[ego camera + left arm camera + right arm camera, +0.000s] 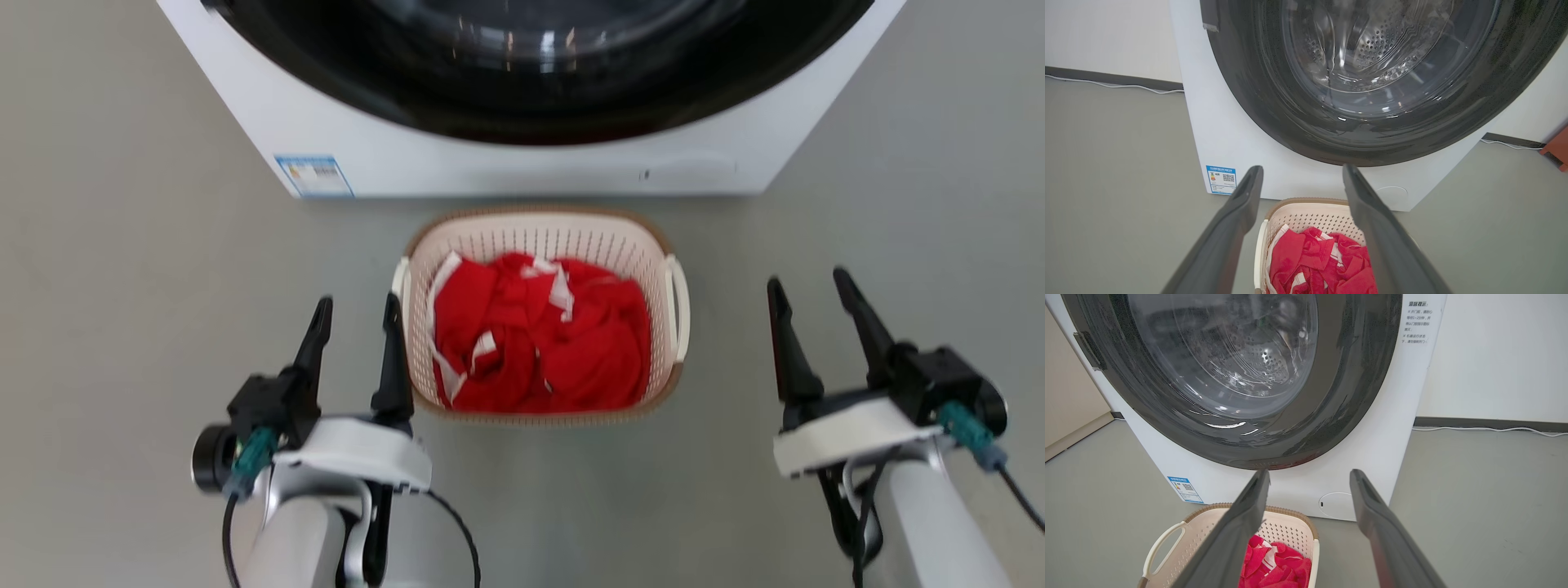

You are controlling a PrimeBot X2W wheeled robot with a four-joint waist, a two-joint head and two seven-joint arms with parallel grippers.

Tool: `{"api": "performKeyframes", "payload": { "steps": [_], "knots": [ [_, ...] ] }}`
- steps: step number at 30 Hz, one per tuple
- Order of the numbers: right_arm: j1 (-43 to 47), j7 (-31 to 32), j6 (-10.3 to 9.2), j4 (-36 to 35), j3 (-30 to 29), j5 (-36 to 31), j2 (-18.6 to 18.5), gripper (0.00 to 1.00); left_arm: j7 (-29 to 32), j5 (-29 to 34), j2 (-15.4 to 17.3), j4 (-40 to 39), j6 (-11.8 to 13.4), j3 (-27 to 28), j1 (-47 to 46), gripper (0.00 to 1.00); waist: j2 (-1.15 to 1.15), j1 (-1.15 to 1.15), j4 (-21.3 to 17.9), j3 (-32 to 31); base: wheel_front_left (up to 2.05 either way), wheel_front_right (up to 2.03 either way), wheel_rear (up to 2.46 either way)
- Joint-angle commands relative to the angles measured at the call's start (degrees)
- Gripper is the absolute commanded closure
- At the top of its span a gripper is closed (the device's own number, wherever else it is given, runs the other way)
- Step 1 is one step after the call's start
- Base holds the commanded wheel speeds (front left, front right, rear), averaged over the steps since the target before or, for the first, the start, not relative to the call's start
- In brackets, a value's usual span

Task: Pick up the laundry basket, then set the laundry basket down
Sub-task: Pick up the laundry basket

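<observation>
laundry basket (543, 237): on floor (122, 286), just before washing machine (490, 163), red cloth (539, 343) inside | left gripper (359, 300): fingers spread, empty, beside basket's left side | right gripper (807, 278): fingers spread, empty, apart from basket's right side

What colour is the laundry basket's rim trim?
Brown; the rim trim shows best in head view.

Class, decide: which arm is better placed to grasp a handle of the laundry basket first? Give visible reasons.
Left. The open left claw sits right beside the laundry basket's handle; the open right claw stands well clear of the other handle.
</observation>
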Motion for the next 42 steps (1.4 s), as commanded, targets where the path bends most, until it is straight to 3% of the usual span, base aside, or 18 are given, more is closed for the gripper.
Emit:
{"api": "performKeyframes", "payload": {
  "steps": [1, 22, 42],
  "knots": [
    [-2.0, -0.8, 0.40, -0.9, 1.5, 0.5, -0.1, 0.00, -0.3, 0.2, 0.4, -0.8, 0.7, 1.3, -2.5, 0.00, 0.00, 0.00, -0.3, 3.8, 0.00, 0.00, 0.00],
    [-18.0, -0.8, 0.40, 6.6, 2.5, 3.5, -0.8, 0.00, -0.3, -0.5, 0.4, 9.2, 3.7, -1.7, -20.2, 0.00, 0.00, 0.00, 0.0, 23.6, 0.00, 0.00, 0.00],
    [-23.3, -0.8, 0.40, 10.7, 3.8, 4.8, -0.4, 0.00, -0.3, 1.8, 0.4, 17.9, 4.1, 1.3, -28.8, 0.00, 0.00, 0.00, -0.9, 32.2, 0.00, 0.00, 0.00]
  ]
}}
